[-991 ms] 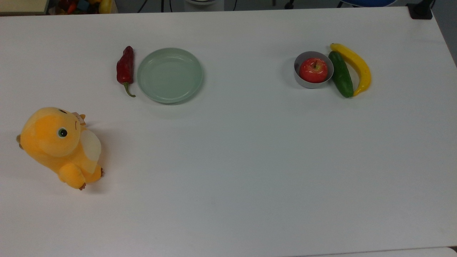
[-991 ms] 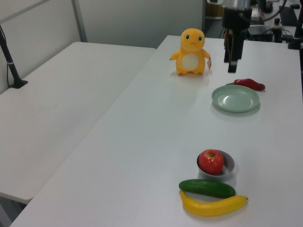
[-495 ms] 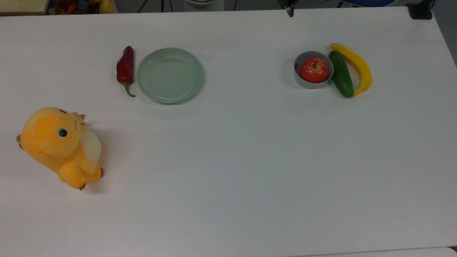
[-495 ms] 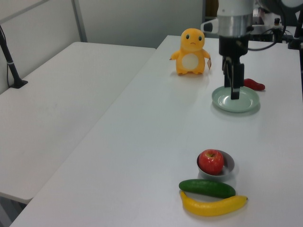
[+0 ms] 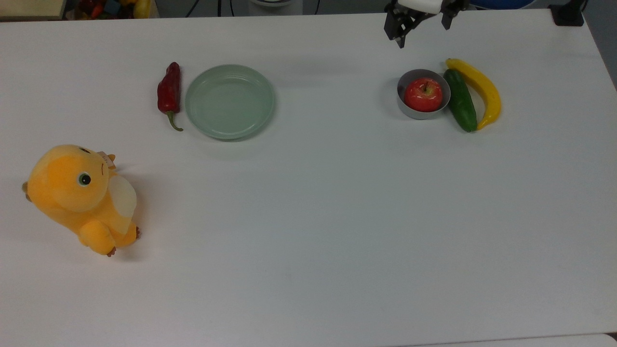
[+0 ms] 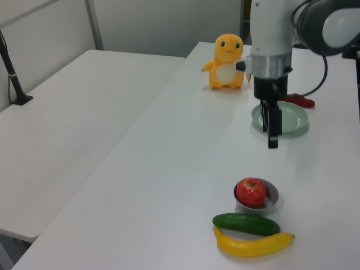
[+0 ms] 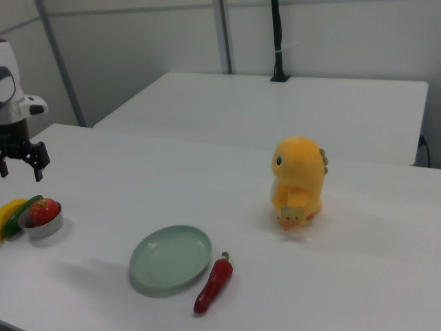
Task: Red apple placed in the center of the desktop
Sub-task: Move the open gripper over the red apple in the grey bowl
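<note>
The red apple [image 5: 423, 95] [image 6: 251, 192] [image 7: 43, 210] sits in a small grey bowl [image 5: 409, 112] [image 6: 272, 198] [image 7: 45, 228] on the white desktop [image 5: 328, 202], toward the top view's right. My gripper [image 5: 422, 34] [image 6: 271, 136] [image 7: 21, 169] hangs above the table, open and holding nothing. In the top view it is just beyond the bowl, near the far edge. In the left view it hovers between the green plate and the bowl.
A green cucumber [image 5: 461, 100] and a yellow banana [image 5: 479, 90] lie against the bowl. A pale green plate [image 5: 230, 101] and a dark red chili [image 5: 169, 91] lie at the top view's left-centre. An orange plush toy [image 5: 79, 197] stands at the top view's far left.
The gripper has come down and moved a little toward the bowl with the apple, and has come into the top view. Nothing on the table moved.
</note>
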{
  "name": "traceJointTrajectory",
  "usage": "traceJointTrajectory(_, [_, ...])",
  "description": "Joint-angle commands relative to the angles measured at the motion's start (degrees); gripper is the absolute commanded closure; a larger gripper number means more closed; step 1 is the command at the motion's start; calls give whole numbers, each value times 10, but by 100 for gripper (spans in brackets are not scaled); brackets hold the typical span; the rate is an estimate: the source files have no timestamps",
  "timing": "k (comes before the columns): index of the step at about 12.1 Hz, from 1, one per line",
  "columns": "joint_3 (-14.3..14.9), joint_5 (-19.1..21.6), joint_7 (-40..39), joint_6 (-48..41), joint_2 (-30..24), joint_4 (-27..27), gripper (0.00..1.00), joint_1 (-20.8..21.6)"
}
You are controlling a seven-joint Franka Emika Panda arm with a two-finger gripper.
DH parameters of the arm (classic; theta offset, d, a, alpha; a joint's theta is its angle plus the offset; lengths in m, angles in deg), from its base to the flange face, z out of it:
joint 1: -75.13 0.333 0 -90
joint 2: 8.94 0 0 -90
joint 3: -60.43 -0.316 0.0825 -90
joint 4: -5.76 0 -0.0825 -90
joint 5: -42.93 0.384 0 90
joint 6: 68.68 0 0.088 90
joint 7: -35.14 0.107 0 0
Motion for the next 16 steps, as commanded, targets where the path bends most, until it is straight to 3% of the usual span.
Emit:
traceJointTrajectory(1, [0, 5, 14, 36, 19, -20, 0, 22])
traceJointTrajectory(7, [0, -2, 34, 186, 33, -97, 0, 28])
traceJointTrajectory(10, [-3, -8, 34, 239, 47, -106, 0, 28])
traceJointTrajectory(13, [-4, -69, 36, 290, 62, -126, 0, 32])
traceJointTrajectory(16, [-6, -81, 36, 315, 74, -132, 0, 36])
